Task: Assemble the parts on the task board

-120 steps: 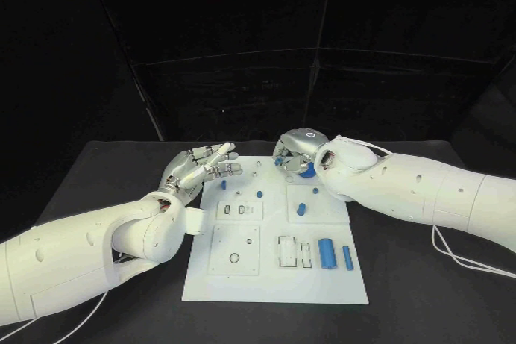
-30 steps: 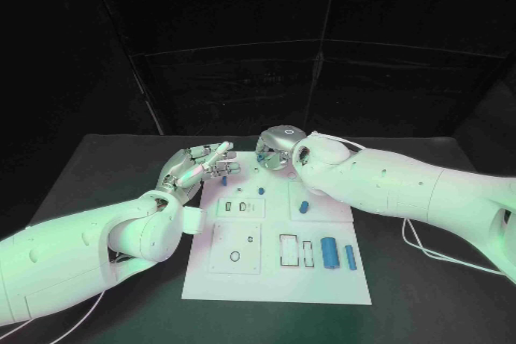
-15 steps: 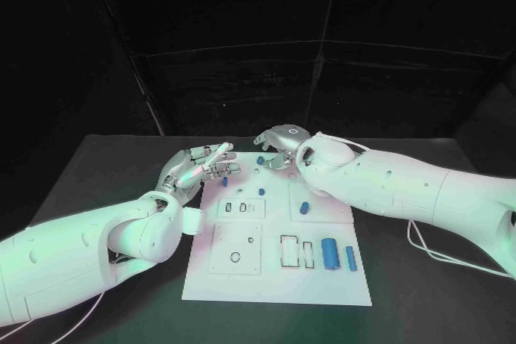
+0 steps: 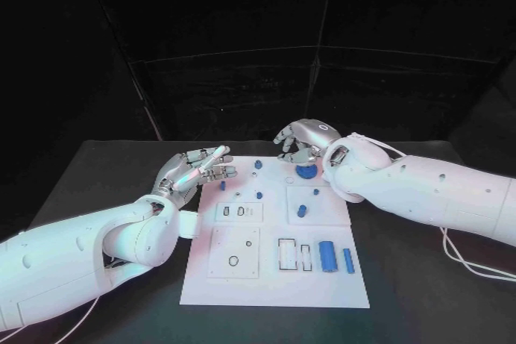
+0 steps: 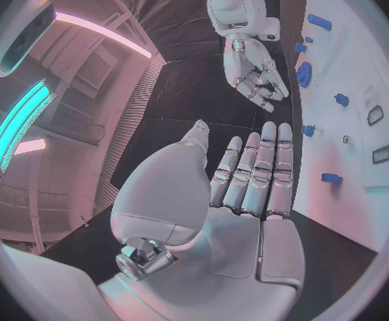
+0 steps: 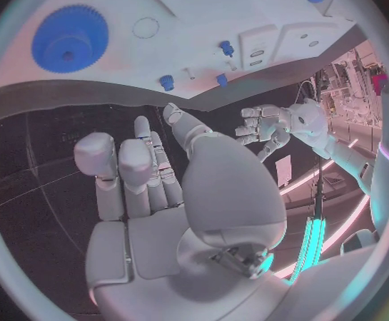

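White task board [image 4: 274, 284] sits mid-table. Blue gear [image 4: 308, 172] lies flat near its far edge at about 1 o'clock, small blue pegs [image 4: 258, 163] around 12, two blue cylinders [image 4: 326, 257] at 4. Right hand [image 4: 304, 139] hovers just beyond the gear, fingers loosely spread, holding nothing. Left hand [image 4: 194, 169] is at the board's 10 o'clock corner, fingers straight and apart, empty.
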Motion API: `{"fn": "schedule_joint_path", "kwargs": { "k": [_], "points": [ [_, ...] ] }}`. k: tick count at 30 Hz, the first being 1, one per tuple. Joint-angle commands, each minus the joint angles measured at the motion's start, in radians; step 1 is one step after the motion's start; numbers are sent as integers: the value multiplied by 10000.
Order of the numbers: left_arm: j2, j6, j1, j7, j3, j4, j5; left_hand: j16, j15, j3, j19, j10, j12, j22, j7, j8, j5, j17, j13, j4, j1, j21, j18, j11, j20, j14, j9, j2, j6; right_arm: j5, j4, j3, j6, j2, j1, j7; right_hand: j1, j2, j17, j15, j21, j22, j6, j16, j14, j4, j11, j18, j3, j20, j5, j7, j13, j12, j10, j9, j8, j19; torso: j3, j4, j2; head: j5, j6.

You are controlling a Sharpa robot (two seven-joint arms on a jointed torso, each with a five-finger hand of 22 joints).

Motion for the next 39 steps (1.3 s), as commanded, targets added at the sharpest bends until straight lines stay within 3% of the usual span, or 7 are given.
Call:
{"fn": "schedule_joint_path", "kwargs": {
  "k": [1,4,7,9,13,21,39],
  "points": [
    [-21,98,25,62,8,45,-22,-36,15,-10,-49,15,-40,-15,392,-40,6,11,-7,-65,69,-67,101,18,-1,-22,-1,39,78,1431,451,77,495,-573,23,-432,-364,-291,575,-220,351,584,41,467,248,204,-217,-256,-355,-166,305,-161,470,695,918,-36,15,360,24,-96,-69,-18,48],
    [-29,99,26,65,8,51,-22,-37,15,-9,-51,16,-41,-16,391,-40,6,11,-7,-67,71,-69,101,18,0,-21,-1,39,82,1878,645,122,1041,-1046,26,-665,-665,-587,1774,-332,801,1350,-143,1365,426,558,-330,-405,-1101,-300,684,-284,1718,2132,1180,-92,-24,769,40,-150,-91,-28,44],
    [-17,106,26,66,8,47,-22,-38,15,-9,-54,17,-41,-17,389,-40,6,11,-7,-70,74,-71,101,18,0,-20,0,40,86,2089,668,142,1466,-1322,28,-869,-750,-508,2817,-250,1193,2066,-367,2090,511,1009,-264,-537,-1822,-271,834,-199,4525,4761,948,-113,-2,1098,51,-181,-107,-67,27],
    [1,114,25,68,7,39,-22,-38,15,-9,-54,17,-41,-17,389,-40,6,11,-7,-70,74,-71,101,18,0,-20,0,40,86,2179,617,149,1731,-1428,28,-1036,-425,-228,3486,-144,1434,2469,-533,2562,542,1455,-201,-611,-2482,-138,897,-95,6918,6893,512,-98,117,1238,67,-184,-101,-83,31],
    [35,124,23,78,7,10,-22,-41,16,-8,-61,20,-42,-22,386,-41,6,12,-7,-81,84,-78,101,17,1,-18,0,41,85,2262,359,154,2034,-1377,25,-1229,-159,-193,4102,-47,1645,2859,-690,2941,608,1770,-91,-665,-2927,-71,863,-26,8422,8112,571,-107,244,1400,71,-167,-81,-93,28],
    [103,153,18,79,5,-59,-22,-41,16,-8,-61,20,-42,-22,386,-41,6,12,-7,-81,84,-78,101,17,1,-18,0,41,85,1957,-62,153,2056,-991,13,-1428,327,-10,4603,-19,1837,3234,-764,3233,677,1857,-41,-735,-3105,-4,899,2,9667,9095,892,-102,434,1570,51,-148,-88,-152,-27],
    [134,163,16,73,4,-124,-22,-45,16,-6,-69,23,-44,-27,384,-41,7,13,-6,-94,97,-85,102,16,3,-16,1,43,99,1343,-510,146,2207,-460,-116,-1650,799,130,5062,8,2052,3684,-701,3484,747,1653,-30,-821,-3185,32,779,1,11235,10392,1660,-93,690,1801,47,-158,-98,-82,-118]
  ]
}}
